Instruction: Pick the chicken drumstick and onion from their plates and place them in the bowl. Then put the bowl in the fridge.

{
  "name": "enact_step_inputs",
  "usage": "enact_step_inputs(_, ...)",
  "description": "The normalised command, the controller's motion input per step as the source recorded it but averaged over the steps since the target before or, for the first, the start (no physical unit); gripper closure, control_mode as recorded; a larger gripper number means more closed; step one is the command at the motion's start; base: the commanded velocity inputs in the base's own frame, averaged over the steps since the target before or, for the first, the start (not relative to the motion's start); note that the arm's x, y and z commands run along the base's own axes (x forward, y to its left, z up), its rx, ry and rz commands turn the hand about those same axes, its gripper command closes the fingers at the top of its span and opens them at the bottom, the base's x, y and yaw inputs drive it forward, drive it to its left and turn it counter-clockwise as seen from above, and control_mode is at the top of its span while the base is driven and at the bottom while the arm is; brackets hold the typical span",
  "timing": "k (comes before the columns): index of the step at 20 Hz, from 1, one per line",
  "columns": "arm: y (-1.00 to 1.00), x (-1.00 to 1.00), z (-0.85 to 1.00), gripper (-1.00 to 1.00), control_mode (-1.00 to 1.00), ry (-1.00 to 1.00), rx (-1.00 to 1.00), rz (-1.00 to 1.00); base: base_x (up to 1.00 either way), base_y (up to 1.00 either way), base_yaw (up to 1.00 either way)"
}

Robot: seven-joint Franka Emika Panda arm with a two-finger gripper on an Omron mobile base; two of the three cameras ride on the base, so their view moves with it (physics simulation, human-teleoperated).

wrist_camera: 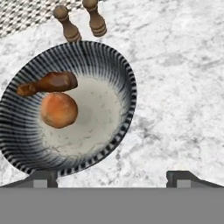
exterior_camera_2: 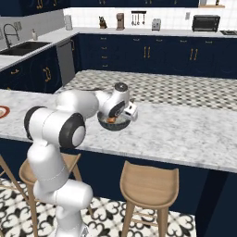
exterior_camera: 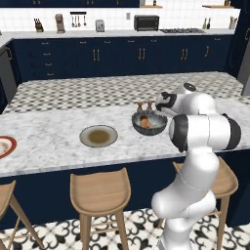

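The empty tool [wrist_camera: 112, 177], jaws spread wide, hovers above the bench [wrist_camera: 183, 87] with the bowl [wrist_camera: 118, 65] toward ten o'clock, drumstick [wrist_camera: 50, 83] and onion [wrist_camera: 59, 109] already inside.

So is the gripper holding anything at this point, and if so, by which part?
Nothing is held. The gripper is open above the bowl, its fingertips apart with nothing between them; the drumstick and onion lie inside the bowl.
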Motion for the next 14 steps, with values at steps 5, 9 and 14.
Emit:
enact_step_inputs(5,-0.14,0.00,-0.01,-1.00,-1.00,0.02,0.19,0.00,0.00,0.00,0.00)
enact_step_inputs(9,0.00,0.46,-0.28,-1.00,-1.00,0.13,0.03,0.00,0.00,0.00,0.00)
enact_step_inputs(14,0.00,0.43,-0.35,-1.00,-1.00,0.09,0.00,0.00,0.00,0.00,0.00)
